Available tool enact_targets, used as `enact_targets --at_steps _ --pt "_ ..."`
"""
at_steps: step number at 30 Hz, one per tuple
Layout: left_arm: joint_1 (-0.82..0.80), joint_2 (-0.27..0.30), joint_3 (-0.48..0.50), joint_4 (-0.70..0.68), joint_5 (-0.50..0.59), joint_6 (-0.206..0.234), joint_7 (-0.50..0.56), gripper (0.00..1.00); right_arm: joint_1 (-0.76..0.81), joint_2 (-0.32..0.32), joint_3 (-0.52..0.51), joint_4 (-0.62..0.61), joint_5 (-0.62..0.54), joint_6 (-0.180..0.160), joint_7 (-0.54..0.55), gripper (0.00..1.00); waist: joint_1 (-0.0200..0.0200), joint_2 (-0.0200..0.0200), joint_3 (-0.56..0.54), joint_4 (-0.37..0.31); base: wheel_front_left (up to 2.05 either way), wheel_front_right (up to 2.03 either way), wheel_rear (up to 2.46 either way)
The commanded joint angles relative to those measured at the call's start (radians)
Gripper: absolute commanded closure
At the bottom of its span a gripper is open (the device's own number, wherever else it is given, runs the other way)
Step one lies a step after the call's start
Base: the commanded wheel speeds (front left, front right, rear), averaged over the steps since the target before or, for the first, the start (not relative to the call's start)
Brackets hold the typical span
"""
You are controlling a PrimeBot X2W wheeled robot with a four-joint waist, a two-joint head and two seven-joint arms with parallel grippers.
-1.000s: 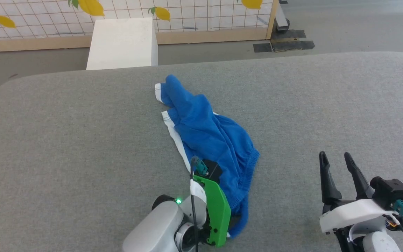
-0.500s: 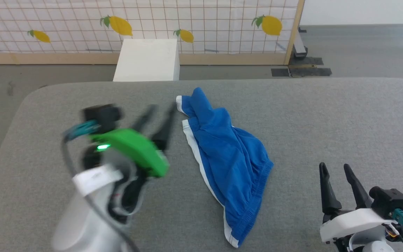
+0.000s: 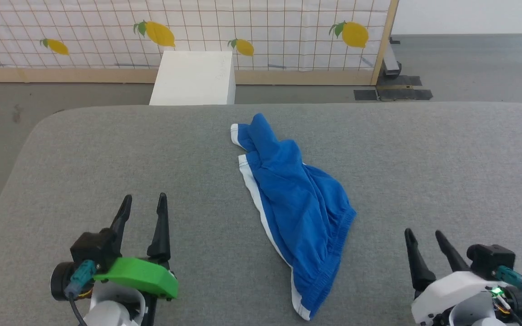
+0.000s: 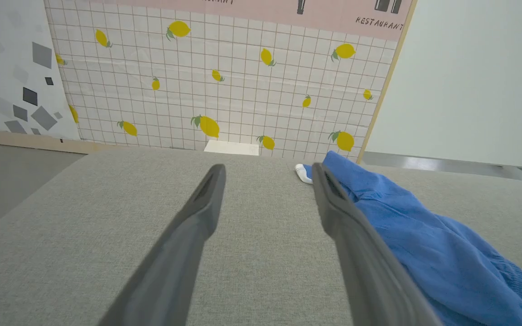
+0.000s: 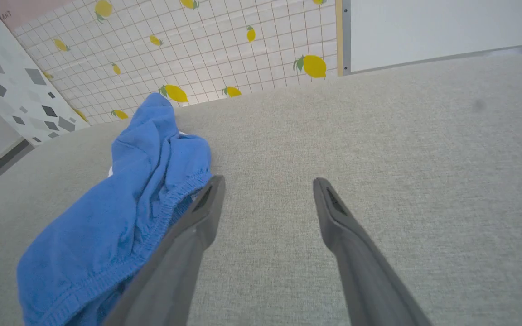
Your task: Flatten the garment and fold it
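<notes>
Since both end effectors stand empty with their jaws spread wide, I judge the step in hand to be picking grips for spreading the cloth flat. My left end effector [image 3: 145, 196] sits over the near left of the tabletop [image 3: 107, 149], well apart from the fabric. The garment [image 3: 297, 203] lies mid-tabletop, bunched in a long diagonal heap, with its leg ends toward the far edge. I would take the white side stripe [image 3: 261, 213] with the left. I would take the gathered waistband [image 3: 340, 231] with the right, pinching a single layer at each, then draw them apart low over the surface. My right end effector [image 3: 423, 232] waits at the near right, also clear of the cloth.

From the head view I get the whole outline. From the left wrist view I see how high the far folds stand, and the white hem trim [image 4: 303, 173]. From the right wrist view I see the elastic ridge up close.
</notes>
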Motion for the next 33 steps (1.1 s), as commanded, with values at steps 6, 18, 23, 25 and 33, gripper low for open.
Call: enact_targets --at_steps 6,18,23,25,33 --pt "0.041 -0.042 0.079 -0.055 0.047 -0.014 -0.008 0.00 -0.140 0.000 0.051 0.004 -0.019 -0.002 0.271 0.00 0.0001 0.0000 0.051 0.007 0.00 0.00 0.00" --pt "-0.046 -0.104 0.148 -0.093 0.100 -0.108 -0.008 0.00 -0.492 0.000 0.173 0.191 -0.253 -0.002 0.827 0.00 0.0001 0.0000 0.217 0.098 0.00 0.00 0.00" --pt "-0.077 -0.129 0.175 -0.083 0.118 -0.137 -0.008 0.00 -0.492 0.000 0.206 0.244 -0.235 -0.002 0.841 0.00 0.0001 0.0000 0.249 0.130 0.00 0.00 0.00" --pt "-0.082 -0.136 0.181 -0.078 0.122 -0.145 -0.008 0.00 -0.494 0.000 0.204 0.250 -0.242 -0.002 0.829 0.81 0.0001 0.0000 0.252 0.138 0.00 0.00 0.00" --pt "-0.096 -0.154 0.191 -0.069 0.135 -0.169 -0.008 0.00 -0.623 -0.135 0.081 0.220 -0.281 -0.002 0.797 1.00 0.0001 0.0000 0.268 0.171 0.00 0.00 0.00"
